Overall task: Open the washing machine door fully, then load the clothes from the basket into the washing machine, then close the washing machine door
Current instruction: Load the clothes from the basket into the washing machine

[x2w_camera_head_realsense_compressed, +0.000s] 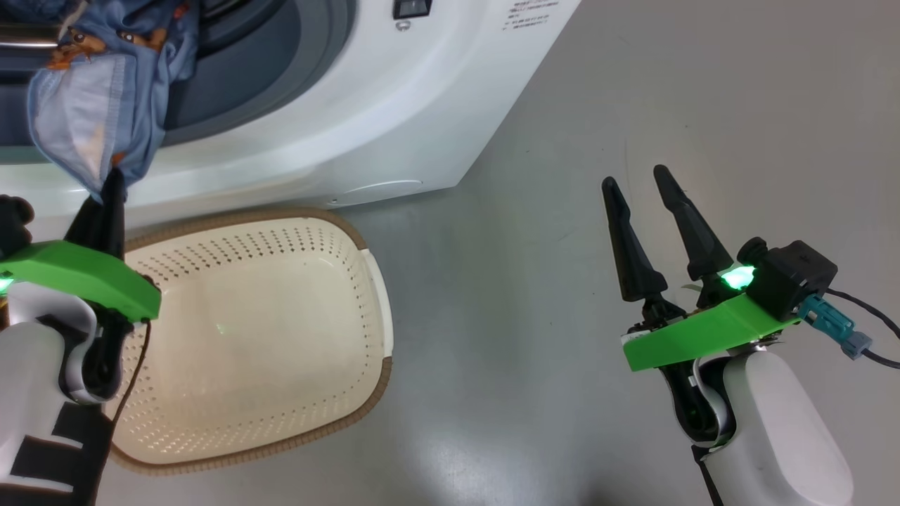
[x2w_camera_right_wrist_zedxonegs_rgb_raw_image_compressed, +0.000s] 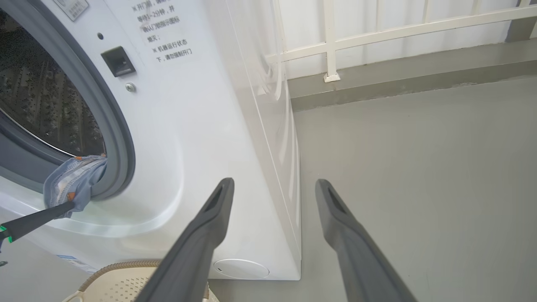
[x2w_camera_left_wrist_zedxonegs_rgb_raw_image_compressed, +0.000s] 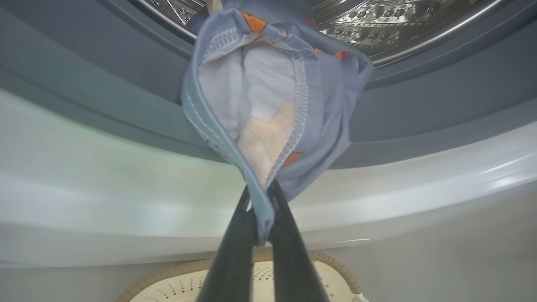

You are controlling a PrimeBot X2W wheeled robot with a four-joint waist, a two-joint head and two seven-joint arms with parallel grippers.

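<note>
Item: soft light blue bear-printed fabric garment (x2w_camera_left_wrist_zedxonegs_rgb_raw_image_compressed: 319, 109), limp and light; hangs over the grey rubber gasket (x2w_camera_left_wrist_zedxonegs_rgb_raw_image_compressed: 105, 92) of the white box-shaped front-loader (x2w_camera_left_wrist_zedxonegs_rgb_raw_image_compressed: 126, 197), hem clamped in the left gripper (x2w_camera_left_wrist_zedxonegs_rgb_raw_image_compressed: 261, 192); probably best gripped at bunched folds; right gripper (x2w_camera_head_realsense_compressed: 634, 176) fingers apart, empty.

Grey flr (x2w_camera_head_realsense_compressed: 668, 84), wht railing (x2w_camera_right_wrist_zedxonegs_rgb_raw_image_compressed: 329, 25)

At the upper left of the head view the washing machine (x2w_camera_head_realsense_compressed: 337, 126) runs off the top and left edges, so its opening shows only in part. The garment (x2w_camera_head_realsense_compressed: 105, 91) is cut by the top edge too, and its hanging folds cover one tip of the left claw (x2w_camera_head_realsense_compressed: 111, 184). The left forearm (x2w_camera_head_realsense_compressed: 35, 393) hides the lower left corner of the basket (x2w_camera_head_realsense_compressed: 383, 383). The printed text (x2w_camera_head_realsense_compressed: 531, 14) on the machine's front is too small to read.
</note>
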